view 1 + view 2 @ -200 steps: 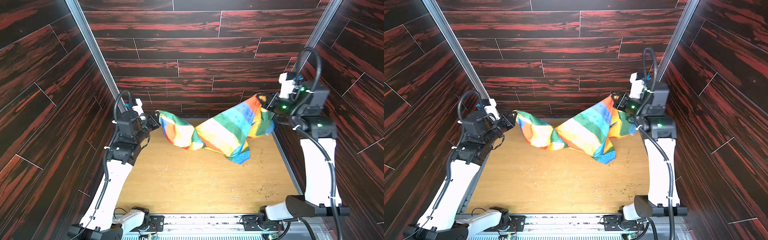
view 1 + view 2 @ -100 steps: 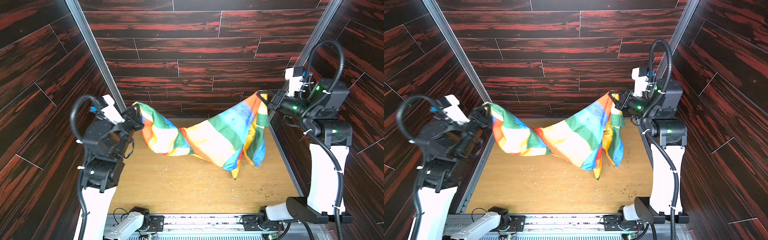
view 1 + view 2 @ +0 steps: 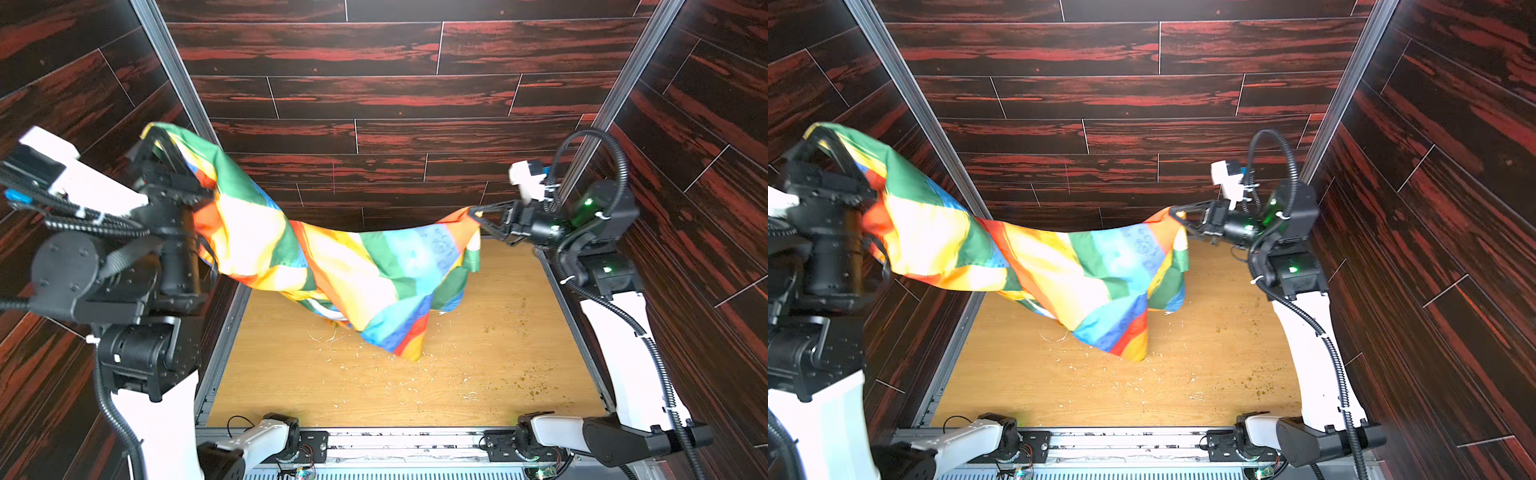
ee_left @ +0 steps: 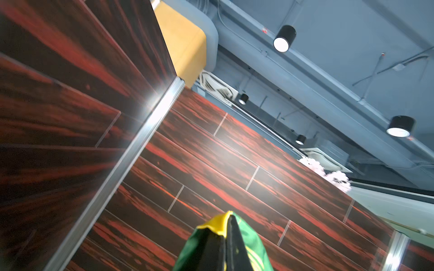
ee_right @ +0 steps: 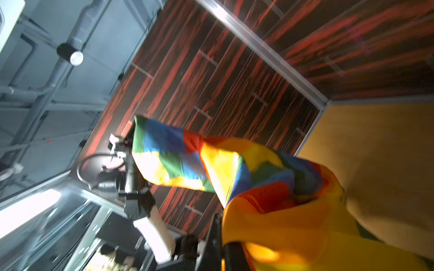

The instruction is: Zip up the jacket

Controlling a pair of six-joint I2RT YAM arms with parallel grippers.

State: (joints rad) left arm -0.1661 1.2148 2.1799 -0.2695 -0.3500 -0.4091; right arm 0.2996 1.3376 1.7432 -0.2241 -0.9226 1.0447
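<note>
Small hooded jacket of thin shiny patchwork fabric (red/orange/yellow/green/blue) [image 3: 345,274] [image 3: 1059,270]: airborne, slung like a hammock betw both arms over tan wooden tabletop [image 3: 498,353]. Lowest tip down near board centre, can't tell if touching.

Black left gripper [image 3: 151,133] [image 3: 820,133] high at ~10 o'clock in both top views, clenched on green corner w/ yellow edge. Left wrist view agrees [image 4: 225,234]: fabric pinched betw closed fingers. Black right gripper [image 3: 473,212] [image 3: 1173,212] lower, at ~3 o'clock, clamped on orange corner. Same in right wrist view [image 5: 222,234].

Risks, as judged:
- Slick thin fabric + small corner pinches → slip-out if jerked or pulled taut, then heap on board and regrasp.
- No zipper or slider found in any view, prob buried in folds. Laid down as is → front maybe face-down or twisted, zip out of reach.
- Uneven grip heights → skewed landing, hood/sleeve tucked under.
- Left arm tight against dark red wood-grain side wall [image 3: 62,104] at 9 o'clock → contact w/ more lift.
- Scattered crumbs [image 3: 532,386] on board → could foul zip teeth.

Text/brands: faint dark print [image 3: 436,245] [image 3: 1142,245] on blue panel near right gripper, illegible. Yellow ring-shaped print [image 4: 256,258] on green panel, unreadable. No brand legible anywhere.
</note>
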